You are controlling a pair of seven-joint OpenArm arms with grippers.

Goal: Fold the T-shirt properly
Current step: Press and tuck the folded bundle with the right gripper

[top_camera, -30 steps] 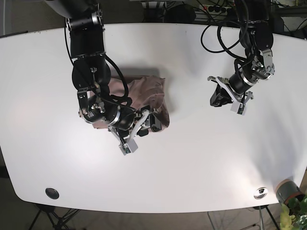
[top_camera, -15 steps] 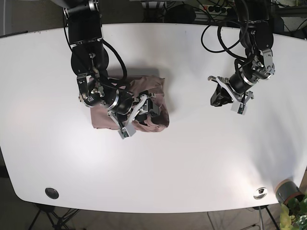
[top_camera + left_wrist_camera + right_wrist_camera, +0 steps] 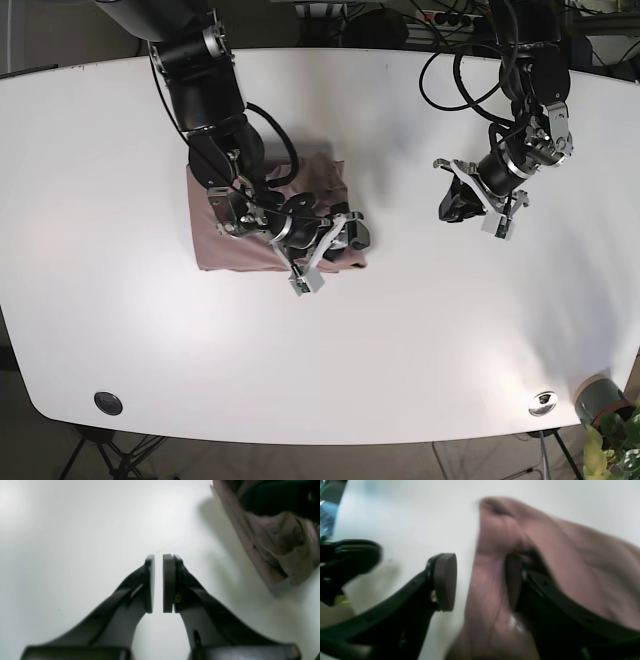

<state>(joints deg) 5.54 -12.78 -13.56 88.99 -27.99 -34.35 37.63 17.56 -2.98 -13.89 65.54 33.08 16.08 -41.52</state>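
The pinkish-brown T-shirt (image 3: 232, 225) lies bunched in a rough rectangle left of the table's centre. My right gripper (image 3: 340, 238) is at the shirt's right edge. In the right wrist view the right gripper (image 3: 480, 580) is open, with a fold of the shirt (image 3: 570, 562) lying between the jaws; one finger (image 3: 513, 580) presses into the cloth, and the other (image 3: 445, 580) is over bare table. My left gripper (image 3: 465, 205) hovers over bare table at the right, well apart from the shirt. In the left wrist view the left gripper (image 3: 158, 560) has its pads almost together with nothing between them, and the shirt (image 3: 275, 542) shows at upper right.
The white table (image 3: 420, 340) has a black round cap (image 3: 108, 403) near the front left edge and a silver one (image 3: 543, 402) near the front right. A grey cup (image 3: 600, 395) and a plant stand off the front right corner. Cables hang at the back right.
My right arm has come down and a little to the right over the shirt, and its gripper now sits at the shirt's right edge. The shirt lies flatter. The left arm has not moved.
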